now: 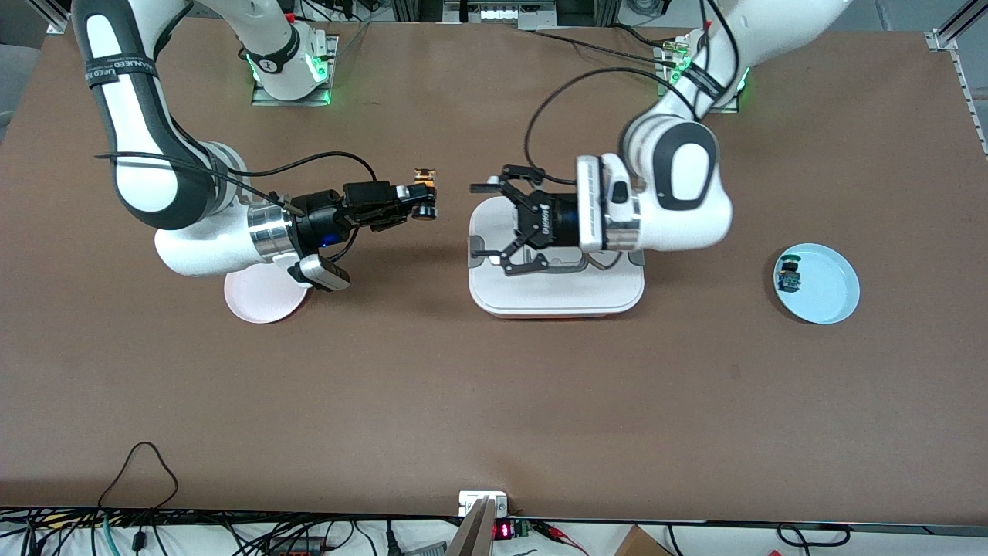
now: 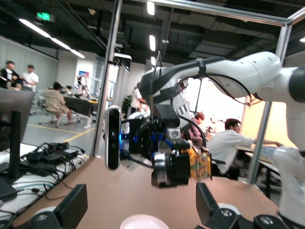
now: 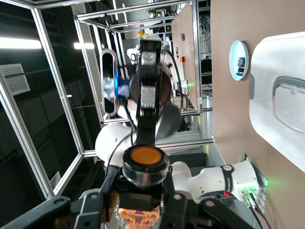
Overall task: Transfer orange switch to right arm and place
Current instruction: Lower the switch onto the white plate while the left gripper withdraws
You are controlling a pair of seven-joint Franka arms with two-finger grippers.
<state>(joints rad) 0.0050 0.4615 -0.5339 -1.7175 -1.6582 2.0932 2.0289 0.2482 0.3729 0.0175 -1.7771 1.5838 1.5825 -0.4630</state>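
My right gripper [image 1: 417, 199] is shut on the orange switch [image 1: 424, 193], a small black cylinder with orange parts, and holds it in the air above the bare table beside the white box. The switch is at the lower middle of the right wrist view [image 3: 143, 164], its orange button facing the camera. My left gripper [image 1: 477, 222] is open and empty, level with the switch and a short gap from it, over the edge of the white box. In the left wrist view the switch [image 2: 183, 167] hangs ahead of my spread left fingers [image 2: 71, 207], apart from them.
A white lidded box [image 1: 556, 297] sits mid-table under the left wrist. A pink plate [image 1: 262, 305] lies under the right arm. A light blue plate [image 1: 830, 289] toward the left arm's end holds a small switch with blue and green parts [image 1: 790, 276].
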